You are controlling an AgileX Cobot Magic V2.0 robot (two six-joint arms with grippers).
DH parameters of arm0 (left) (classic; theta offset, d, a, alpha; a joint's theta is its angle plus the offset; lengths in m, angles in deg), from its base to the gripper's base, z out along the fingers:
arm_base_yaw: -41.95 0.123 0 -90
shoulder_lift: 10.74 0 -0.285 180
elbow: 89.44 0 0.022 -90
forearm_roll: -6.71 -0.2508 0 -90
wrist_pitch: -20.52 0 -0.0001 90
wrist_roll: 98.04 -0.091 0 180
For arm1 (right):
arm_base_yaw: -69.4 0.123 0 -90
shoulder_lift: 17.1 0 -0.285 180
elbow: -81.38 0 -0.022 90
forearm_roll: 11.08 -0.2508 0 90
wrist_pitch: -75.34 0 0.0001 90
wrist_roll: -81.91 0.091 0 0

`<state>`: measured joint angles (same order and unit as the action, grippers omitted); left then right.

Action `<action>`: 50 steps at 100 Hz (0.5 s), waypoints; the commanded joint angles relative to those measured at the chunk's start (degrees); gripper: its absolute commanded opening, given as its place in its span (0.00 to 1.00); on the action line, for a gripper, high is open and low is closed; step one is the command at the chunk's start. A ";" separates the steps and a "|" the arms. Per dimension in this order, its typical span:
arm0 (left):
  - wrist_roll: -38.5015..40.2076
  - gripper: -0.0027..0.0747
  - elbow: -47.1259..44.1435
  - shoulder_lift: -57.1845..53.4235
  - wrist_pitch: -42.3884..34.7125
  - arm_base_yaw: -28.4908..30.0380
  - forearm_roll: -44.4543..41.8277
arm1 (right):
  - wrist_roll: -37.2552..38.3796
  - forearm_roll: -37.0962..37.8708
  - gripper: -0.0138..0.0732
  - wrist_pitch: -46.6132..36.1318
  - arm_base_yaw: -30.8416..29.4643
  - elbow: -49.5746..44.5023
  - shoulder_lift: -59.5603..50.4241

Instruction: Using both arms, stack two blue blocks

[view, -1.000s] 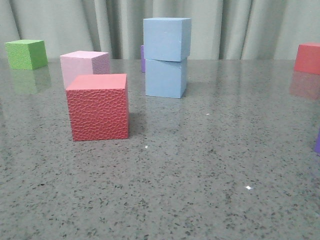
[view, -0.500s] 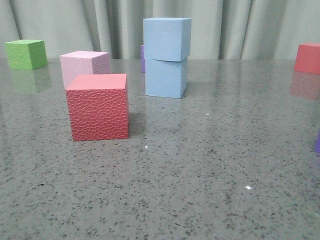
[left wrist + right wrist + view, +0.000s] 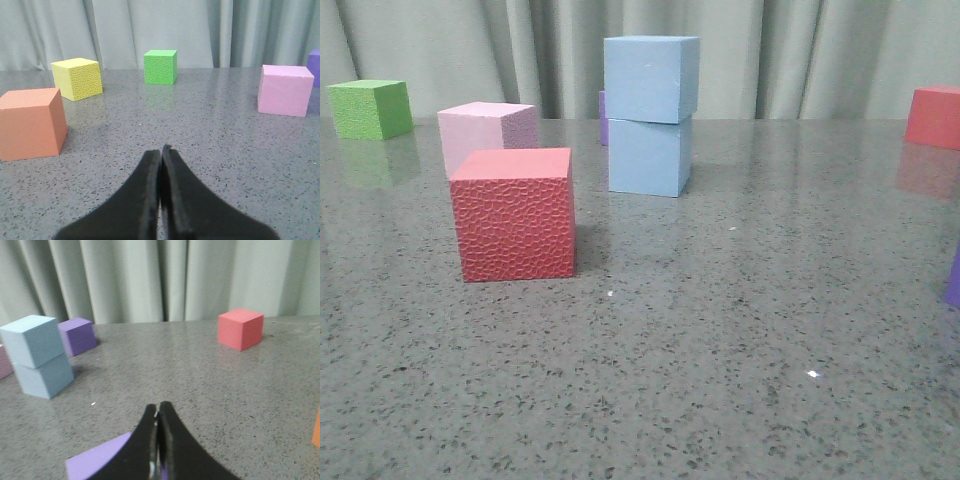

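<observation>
Two pale blue blocks stand stacked near the middle back of the table: the upper block (image 3: 651, 78) rests on the lower block (image 3: 649, 155), turned slightly askew. The stack also shows in the right wrist view, upper (image 3: 31, 340) on lower (image 3: 44, 376). My left gripper (image 3: 161, 150) is shut and empty, low over bare table, far from the stack. My right gripper (image 3: 157, 407) is shut and empty, above a pale purple cube (image 3: 97, 464). Neither gripper shows in the front view.
A textured red cube (image 3: 514, 212) stands front left, a pale pink cube (image 3: 486, 132) behind it, a green cube (image 3: 368, 108) far left, a red cube (image 3: 932, 116) far right. A purple cube (image 3: 77, 336) sits behind the stack. Orange (image 3: 31, 122) and yellow (image 3: 77, 78) cubes show in the left wrist view.
The whole scene has shifted a few pixels left in the front view; the stack and the other cubes keep their places relative to each other.
</observation>
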<state>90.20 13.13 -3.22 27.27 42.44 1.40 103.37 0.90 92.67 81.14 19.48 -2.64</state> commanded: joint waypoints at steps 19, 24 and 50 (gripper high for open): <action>-0.16 0.01 -1.38 -2.08 -4.98 0.11 -0.02 | -8.81 -6.34 0.08 -19.48 -7.19 -9.21 0.50; -0.16 0.01 -1.38 -2.08 -4.98 0.11 -0.02 | -8.81 -6.88 0.08 -19.42 -8.19 -10.65 -0.04; -0.16 0.01 -1.38 -2.08 -4.98 0.11 -0.02 | -8.62 -7.92 0.08 -17.33 -10.26 -16.90 -7.25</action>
<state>90.20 13.13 -3.22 27.27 42.44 1.40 95.27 -6.30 78.39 71.26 2.84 -7.90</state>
